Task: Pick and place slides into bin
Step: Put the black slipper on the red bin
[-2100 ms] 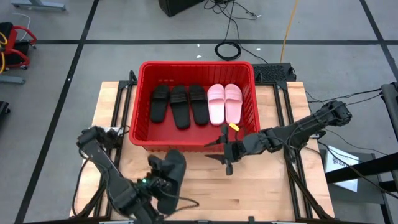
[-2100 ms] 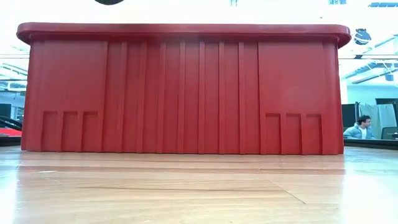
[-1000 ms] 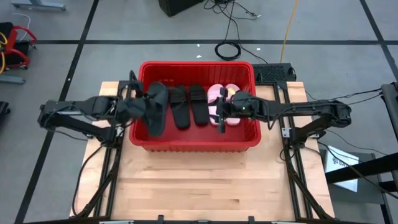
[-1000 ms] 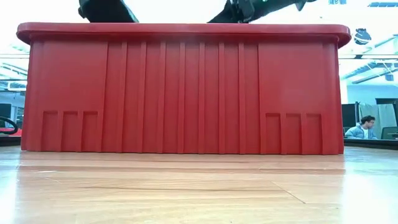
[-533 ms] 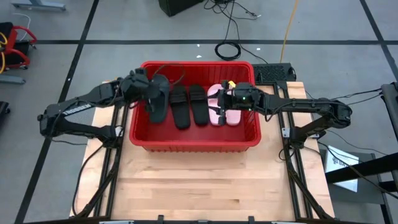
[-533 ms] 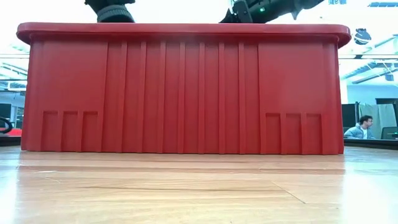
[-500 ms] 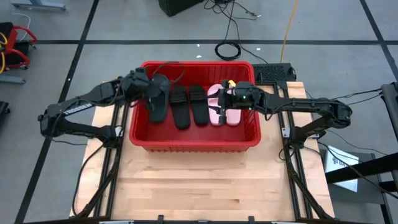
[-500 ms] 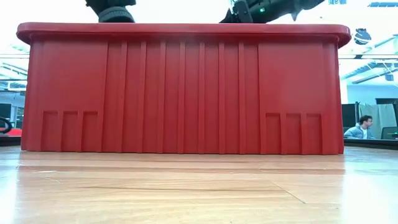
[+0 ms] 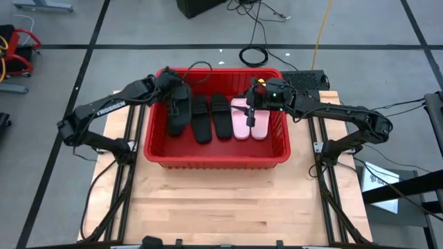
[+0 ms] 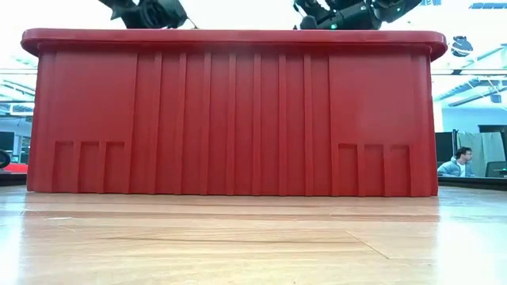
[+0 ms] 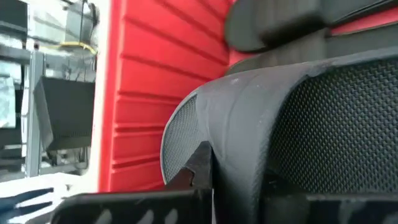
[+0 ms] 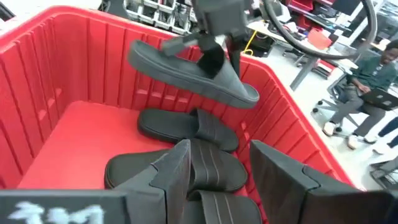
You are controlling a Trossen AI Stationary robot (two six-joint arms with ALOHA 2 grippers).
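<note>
Black slide (image 9: 177,111) gripped by left claw (image 9: 173,95) over bin (image 9: 214,155); right claw (image 9: 250,111) open.

Slides hidden behind bin (image 10: 238,111) wall (low view), arms cropped

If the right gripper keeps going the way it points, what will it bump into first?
Probably the black slides lying in the red bin. The right gripper is open, aimed down at them. Depth is hard to judge.
</note>
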